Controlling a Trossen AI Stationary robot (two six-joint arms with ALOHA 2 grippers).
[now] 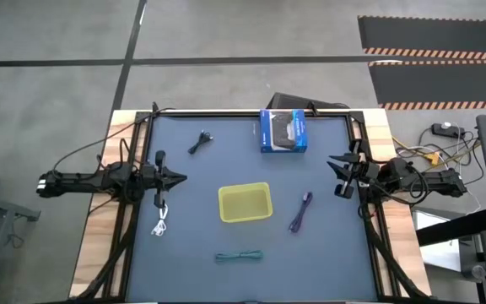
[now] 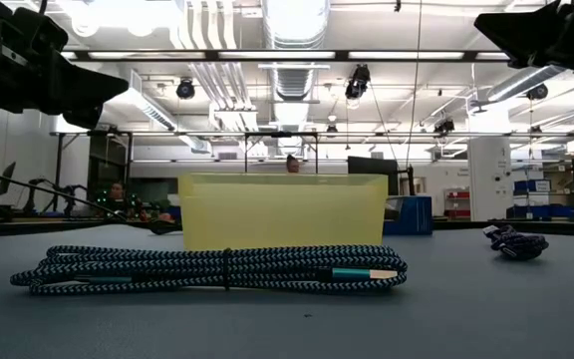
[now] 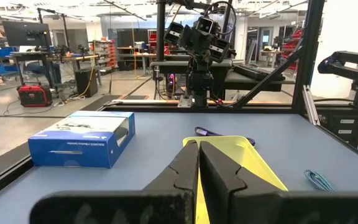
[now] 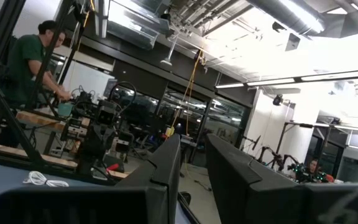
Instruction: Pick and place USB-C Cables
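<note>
Four small cable bundles lie on the dark mat. The black cable (image 1: 201,142) is far left, the white cable (image 1: 160,221) near left, the purple cable (image 1: 300,211) right of the yellow tray (image 1: 245,203), and the teal cable (image 1: 239,256) nearest the front edge (image 2: 217,269). My left gripper (image 1: 175,178) hovers shut at the mat's left side, pointing right, above the white cable. My right gripper (image 1: 339,175) hovers open at the mat's right edge, pointing left. In the left wrist view my shut gripper (image 3: 199,152) points over the tray (image 3: 253,162).
A blue-and-black retail box (image 1: 283,131) stands at the far middle of the mat. The black frame rails (image 1: 357,139) run around the mat. A person (image 4: 30,68) works at a bench beyond the table's left side. Bare mat lies between the tray and each gripper.
</note>
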